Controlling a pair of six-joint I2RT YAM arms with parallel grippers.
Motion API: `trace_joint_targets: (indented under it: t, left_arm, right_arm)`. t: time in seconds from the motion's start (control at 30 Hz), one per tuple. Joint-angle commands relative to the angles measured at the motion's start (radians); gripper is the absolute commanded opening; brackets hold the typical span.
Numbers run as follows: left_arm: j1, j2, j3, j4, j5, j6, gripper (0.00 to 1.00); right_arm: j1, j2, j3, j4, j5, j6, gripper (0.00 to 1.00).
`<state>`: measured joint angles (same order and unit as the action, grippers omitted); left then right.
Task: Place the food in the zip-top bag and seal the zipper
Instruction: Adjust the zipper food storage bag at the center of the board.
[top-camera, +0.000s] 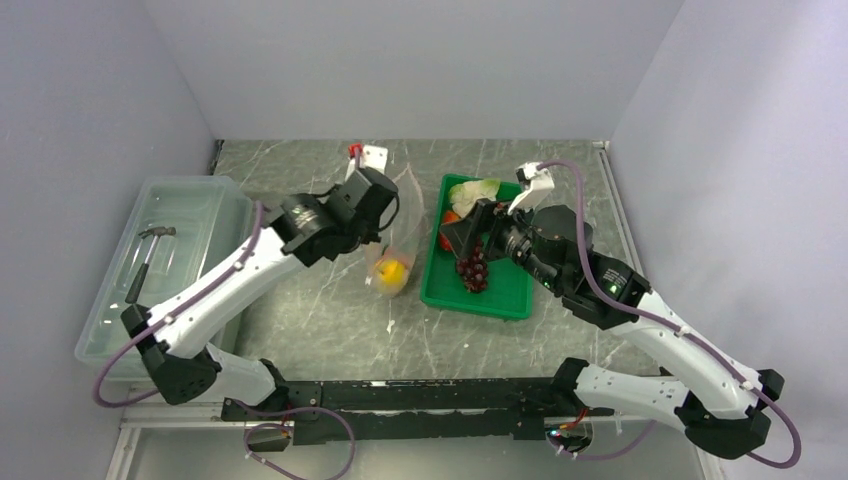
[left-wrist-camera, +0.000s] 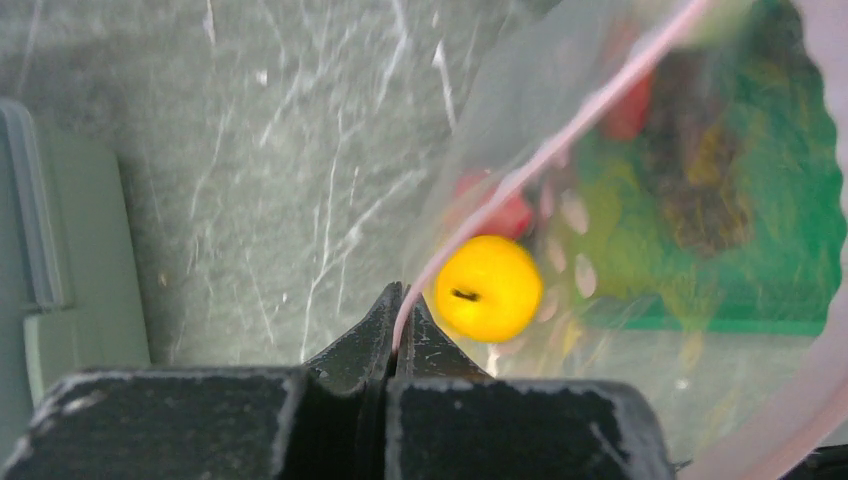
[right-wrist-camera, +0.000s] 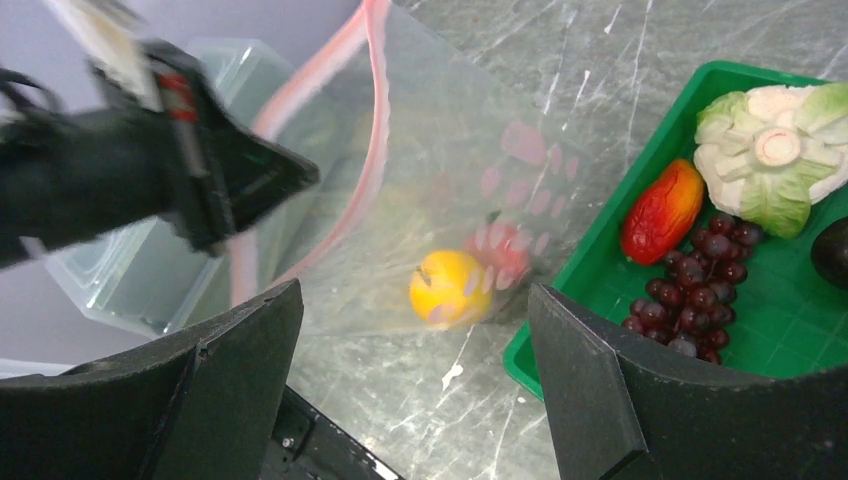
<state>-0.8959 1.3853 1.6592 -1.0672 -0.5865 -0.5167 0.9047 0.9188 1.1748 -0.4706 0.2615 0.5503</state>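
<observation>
My left gripper (left-wrist-camera: 399, 318) is shut on the pink zipper (left-wrist-camera: 560, 140) and holds the clear zip-top bag (top-camera: 392, 250) up off the table with its mouth open. An orange-yellow fruit (left-wrist-camera: 488, 288) and a red piece (left-wrist-camera: 505, 215) lie inside the bag. My right gripper (right-wrist-camera: 415, 370) is open and empty, hovering over the left part of the green tray (top-camera: 500, 300). On the tray lie the purple grape bunch (right-wrist-camera: 705, 280), a red tomato-like piece (right-wrist-camera: 662, 210) and the leafy vegetable (right-wrist-camera: 775, 160).
A large translucent bin (top-camera: 190, 200) with a hammer (top-camera: 148, 255) inside stands at the left. A dark object (right-wrist-camera: 832, 250) shows at the tray's right edge in the right wrist view. Walls close in the back and the sides.
</observation>
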Motion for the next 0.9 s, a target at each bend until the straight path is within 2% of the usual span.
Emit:
trace_joint_targets:
  t: [0.0,0.17,0.3,0.47,0.73,0.87]
  left_arm:
    - [0.056,0.044,-0.202,0.104,0.095,-0.061,0.0]
    - [0.083,0.129,-0.35,0.192,0.136,-0.102,0.0]
    - [0.083,0.127,-0.314,0.191,0.131,-0.084,0.0]
    - [0.083,0.082,-0.16,0.135,0.11,-0.026,0.0]
    - [0.083,0.068,0.258,-0.061,0.074,0.081,0.0]
    - [0.083,0.1,0.398,-0.15,0.07,0.104,0.0]
  right_arm:
    - [0.003,0.016,-0.019,0.027,0.009,-0.004,0.87]
    - [0.003,0.023,-0.027,0.024,-0.001,0.002,0.87]
    - [0.003,0.014,-0.026,0.017,0.005,0.003,0.87]
    - [0.004,0.005,-0.017,0.008,0.011,-0.002,0.87]
    - [0.004,0.009,-0.002,0.005,0.009,-0.007,0.87]
    - [0.003,0.021,0.003,0.011,0.001,-0.009,0.87]
